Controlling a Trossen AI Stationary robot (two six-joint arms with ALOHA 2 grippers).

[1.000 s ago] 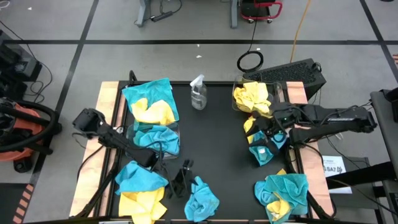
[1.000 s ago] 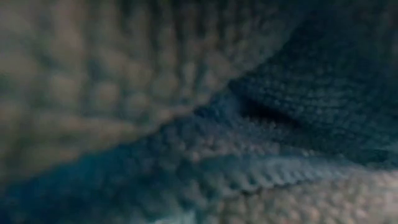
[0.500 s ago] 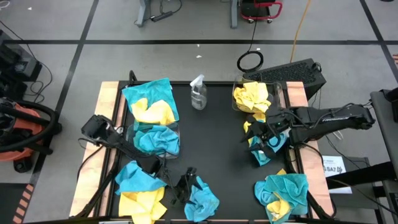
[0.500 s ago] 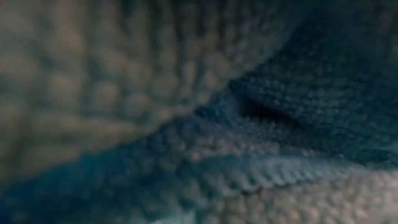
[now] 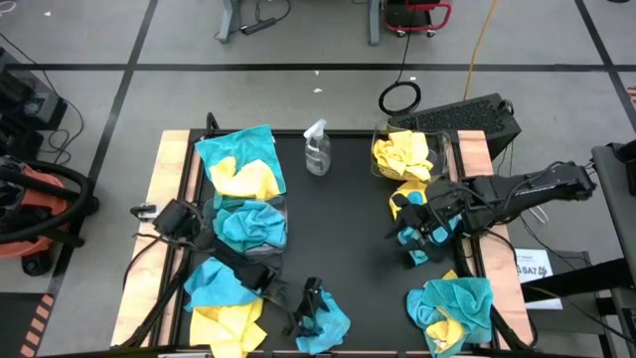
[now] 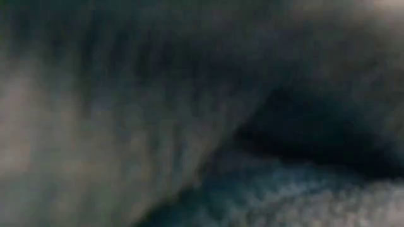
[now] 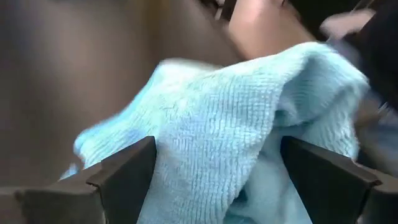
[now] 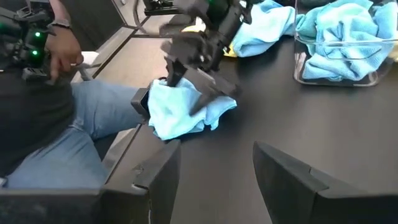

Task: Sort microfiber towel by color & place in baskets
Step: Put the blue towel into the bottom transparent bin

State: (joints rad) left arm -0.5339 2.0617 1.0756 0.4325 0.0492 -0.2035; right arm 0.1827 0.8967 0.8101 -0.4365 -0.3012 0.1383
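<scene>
We've got the left gripper (image 5: 314, 303) spread wide over a teal towel (image 5: 326, 320) at the table's near edge, cloth bunched between its fingers (image 7: 127, 171), not yet clenched. The clear bin of teal cloths (image 5: 281, 211) lies up and to the left of it. The right gripper (image 5: 422, 221) hovers near the right side, half open and empty. The right wrist view shows a seated person (image 8: 56, 118) beyond the near edge; the low view shows only cloth.

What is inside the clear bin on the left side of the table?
The left bin holds crumpled blue cloths. How many lie there, and whether anything sits below them, is hidden.
</scene>
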